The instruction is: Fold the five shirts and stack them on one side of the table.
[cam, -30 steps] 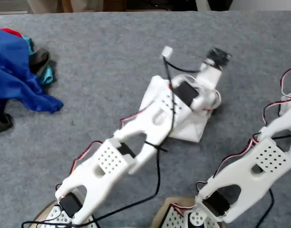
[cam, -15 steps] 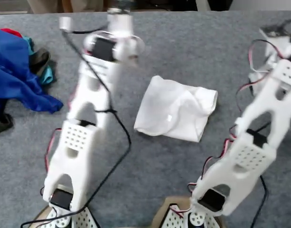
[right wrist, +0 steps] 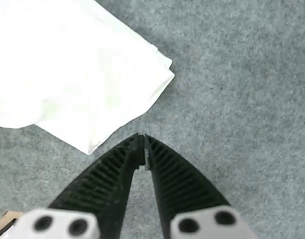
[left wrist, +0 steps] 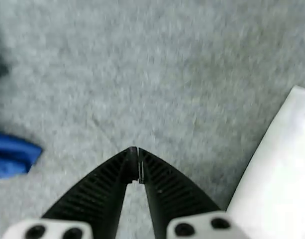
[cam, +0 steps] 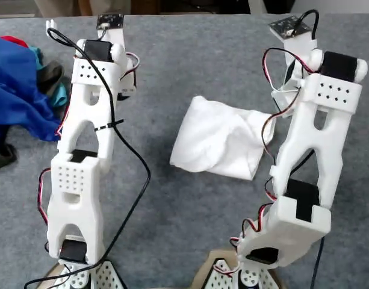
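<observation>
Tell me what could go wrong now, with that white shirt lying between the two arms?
The rumpled white folded shirt looks loosely folded, so sliding it to one side may undo the fold. The left arm's slack black cable loops close to it and might snag the cloth on a reach.

From above I see a white cloth shirt (cam: 223,144), roughly folded into a lumpy rectangle, lying midway across the grey felt-like worktop (cam: 172,60). My white plastic left arm (cam: 76,186) stretches up one side of it, clearly apart. My white plastic right arm (cam: 334,93) runs just beside the other. Beyond the left arm, at the worktop's edge, sits a heap of loose shirts (cam: 18,90), mostly blue with teal and red showing.
</observation>
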`<action>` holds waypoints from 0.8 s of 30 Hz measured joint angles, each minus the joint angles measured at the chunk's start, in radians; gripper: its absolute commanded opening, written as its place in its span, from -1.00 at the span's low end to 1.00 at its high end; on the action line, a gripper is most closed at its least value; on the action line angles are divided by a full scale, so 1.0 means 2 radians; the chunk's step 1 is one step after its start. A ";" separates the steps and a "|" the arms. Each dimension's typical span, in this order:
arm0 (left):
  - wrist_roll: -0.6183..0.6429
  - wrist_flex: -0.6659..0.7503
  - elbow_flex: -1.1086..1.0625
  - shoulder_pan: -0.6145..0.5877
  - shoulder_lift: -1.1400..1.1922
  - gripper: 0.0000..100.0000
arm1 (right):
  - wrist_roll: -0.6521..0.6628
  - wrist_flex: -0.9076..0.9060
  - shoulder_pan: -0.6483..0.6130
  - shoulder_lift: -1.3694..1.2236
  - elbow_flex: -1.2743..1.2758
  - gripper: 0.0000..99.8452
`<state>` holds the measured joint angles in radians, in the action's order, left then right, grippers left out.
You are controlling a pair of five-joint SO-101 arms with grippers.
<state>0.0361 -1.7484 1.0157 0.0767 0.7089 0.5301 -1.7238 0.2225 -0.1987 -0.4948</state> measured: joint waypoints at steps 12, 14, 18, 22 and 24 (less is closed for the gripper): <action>-0.010 0.158 -0.339 0.005 -0.227 -0.96 | 0.000 0.005 -0.002 0.000 0.000 -0.98; -0.010 0.235 -0.453 0.005 -0.295 -0.96 | 0.000 0.005 -0.002 0.000 -0.005 -0.98; -0.008 0.404 -0.688 0.002 -0.432 -0.96 | 0.000 0.005 -0.002 0.000 -0.013 -0.98; 0.018 0.550 -0.864 -0.005 -0.503 -0.96 | 0.002 0.005 -0.023 -0.015 -0.008 -0.98; 0.025 0.601 -0.911 -0.007 -0.506 -0.96 | 0.002 0.005 -0.041 -0.032 -0.006 -0.98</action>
<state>0.0852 -0.5455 -0.8071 0.0629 -0.3038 0.5347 -1.7146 0.1396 -0.2631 -0.5071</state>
